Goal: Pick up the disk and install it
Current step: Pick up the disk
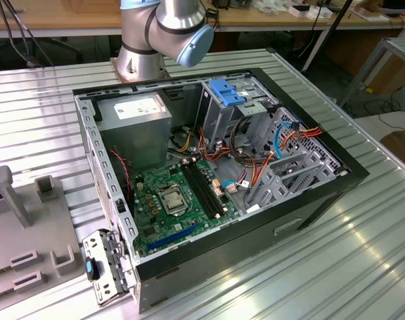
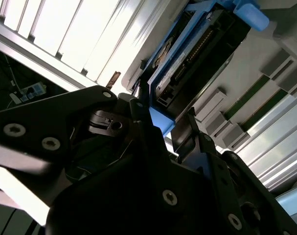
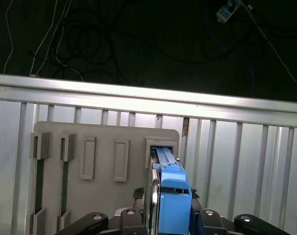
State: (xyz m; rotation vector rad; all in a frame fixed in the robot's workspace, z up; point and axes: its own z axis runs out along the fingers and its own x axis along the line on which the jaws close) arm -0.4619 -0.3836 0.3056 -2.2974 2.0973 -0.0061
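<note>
Black tool [image 3: 172, 200] clamps the end of the blue-framed dark grey rectangular disk [image 3: 168, 166], which stands edge-up in the grey plastic holder's [image 3: 104, 142] slot on the ribbed metal bench [image 3: 236, 147], likely so it draws straight out.

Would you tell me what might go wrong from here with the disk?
1. The disk stands on edge in a slot of the grey holder; a tilted pull could jam or scrape it.
2. The gripper sits at its blue end alone, so the disk might pivot or slip.
3. Loose cables crowd the case and could snag the disk.
</note>
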